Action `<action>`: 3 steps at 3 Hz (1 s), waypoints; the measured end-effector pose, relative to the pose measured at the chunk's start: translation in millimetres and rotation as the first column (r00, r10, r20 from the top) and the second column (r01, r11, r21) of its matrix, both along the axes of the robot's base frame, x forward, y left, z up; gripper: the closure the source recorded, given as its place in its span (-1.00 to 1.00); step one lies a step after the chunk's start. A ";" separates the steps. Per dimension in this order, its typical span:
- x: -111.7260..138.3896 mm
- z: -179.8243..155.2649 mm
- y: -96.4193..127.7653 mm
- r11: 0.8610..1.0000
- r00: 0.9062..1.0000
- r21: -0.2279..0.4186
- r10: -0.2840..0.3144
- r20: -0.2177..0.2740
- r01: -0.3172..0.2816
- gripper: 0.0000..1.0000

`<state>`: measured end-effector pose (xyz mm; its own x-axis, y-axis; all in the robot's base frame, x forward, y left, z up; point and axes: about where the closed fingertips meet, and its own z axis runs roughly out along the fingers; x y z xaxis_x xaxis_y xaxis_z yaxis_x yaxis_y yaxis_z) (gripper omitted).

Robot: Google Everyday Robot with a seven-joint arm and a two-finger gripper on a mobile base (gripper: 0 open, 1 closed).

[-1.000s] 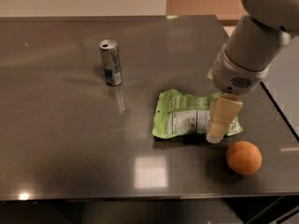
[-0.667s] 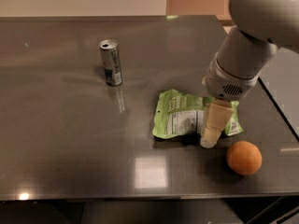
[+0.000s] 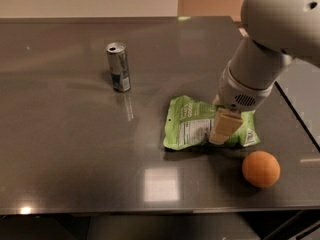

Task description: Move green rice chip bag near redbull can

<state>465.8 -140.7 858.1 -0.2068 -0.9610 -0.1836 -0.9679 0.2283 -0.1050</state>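
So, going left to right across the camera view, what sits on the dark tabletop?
Slim silver-and-blue redbull can → crinkled light-green rice chip bag → round orange fruit. The gripper is down over the bag's right half, so it gets no separate place in the order.

The tool [image 3: 220,131] sits low on the bag [image 3: 192,126], right of the bench's [image 3: 65,149] middle; its thick arm [image 3: 260,69] blocks approach from 1 o'clock; an orange [image 3: 260,168] lies near the bag at 4 o'clock, narrowing that side; toward the can [image 3: 118,67] at 10 o'clock runs a wide open lane; the can stands upright, well apart; the bag's 6 and 9 o'clock sides are open.
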 end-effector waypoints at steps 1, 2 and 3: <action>4.2 0.7 0.4 1.000 1.000 0.002 -0.001 0.004 0.001 0.28; 13.0 7.5 3.8 1.000 1.000 0.005 0.024 0.013 -0.024 0.77; 28.8 21.4 10.7 0.997 0.997 0.008 0.071 0.024 -0.071 1.00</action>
